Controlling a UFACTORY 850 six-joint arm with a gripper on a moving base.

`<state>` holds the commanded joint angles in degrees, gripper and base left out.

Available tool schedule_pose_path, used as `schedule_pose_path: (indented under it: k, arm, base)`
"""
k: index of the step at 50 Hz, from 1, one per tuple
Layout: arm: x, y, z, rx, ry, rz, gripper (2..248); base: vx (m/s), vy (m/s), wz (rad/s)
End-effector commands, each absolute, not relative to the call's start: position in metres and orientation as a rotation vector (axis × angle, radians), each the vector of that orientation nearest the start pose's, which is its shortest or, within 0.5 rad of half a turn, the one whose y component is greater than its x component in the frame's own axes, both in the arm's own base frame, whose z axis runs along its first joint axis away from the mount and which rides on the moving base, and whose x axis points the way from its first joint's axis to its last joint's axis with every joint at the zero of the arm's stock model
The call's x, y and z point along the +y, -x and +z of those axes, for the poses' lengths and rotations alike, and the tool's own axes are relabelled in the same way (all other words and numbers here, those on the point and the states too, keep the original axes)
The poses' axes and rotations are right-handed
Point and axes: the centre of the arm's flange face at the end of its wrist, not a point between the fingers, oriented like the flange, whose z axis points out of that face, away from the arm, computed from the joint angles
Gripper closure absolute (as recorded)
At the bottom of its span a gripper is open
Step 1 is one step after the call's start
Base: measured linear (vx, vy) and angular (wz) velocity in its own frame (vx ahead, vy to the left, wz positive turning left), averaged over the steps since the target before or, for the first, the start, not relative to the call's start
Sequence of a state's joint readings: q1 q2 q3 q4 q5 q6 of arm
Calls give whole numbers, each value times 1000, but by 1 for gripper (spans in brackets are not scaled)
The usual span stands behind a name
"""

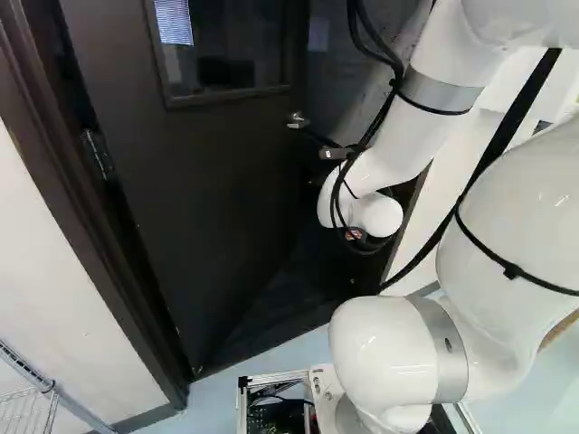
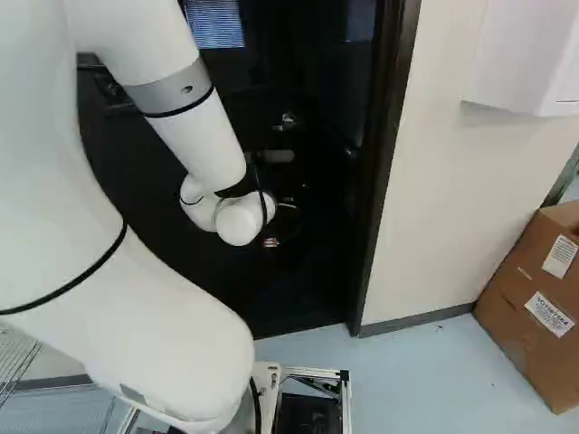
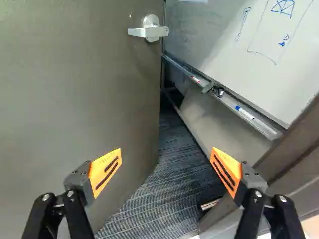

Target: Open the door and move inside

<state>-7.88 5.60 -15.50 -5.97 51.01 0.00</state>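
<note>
The dark door (image 1: 208,208) stands partly open, swung inward, in the left base view. Its silver lever handle (image 1: 297,120) is near the free edge. My gripper (image 1: 355,235) is at the doorway, mostly hidden by the wrist and darkness. In the wrist view the gripper (image 3: 167,160) has its orange-padded fingers wide apart, nothing between them. The door (image 3: 75,89) lies beyond one finger, and its handle (image 3: 149,31) is farther ahead, untouched. Past the other finger stands the door frame (image 3: 291,159). Carpet (image 3: 164,184) shows through the opening.
Inside, a whiteboard (image 3: 239,55) with a marker tray (image 3: 239,107) runs along the wall past the opening. The dark frame post (image 2: 384,172) borders a pale wall. A cardboard box (image 2: 534,298) stands farther right; a wire rack (image 1: 27,407) is at the left base view's lower left.
</note>
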Motion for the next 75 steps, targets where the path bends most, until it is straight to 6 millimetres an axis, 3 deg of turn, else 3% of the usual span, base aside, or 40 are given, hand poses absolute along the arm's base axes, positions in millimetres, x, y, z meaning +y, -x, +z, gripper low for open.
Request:
schedule_pose_path:
  k: [25,75]
  arm:
    - [-39,-338,381,17,2586,-1877,3]
    - [-39,-338,381,17,2586,-1877,3]
  base:
    - [115,101,-17]
    - [91,55,-14]
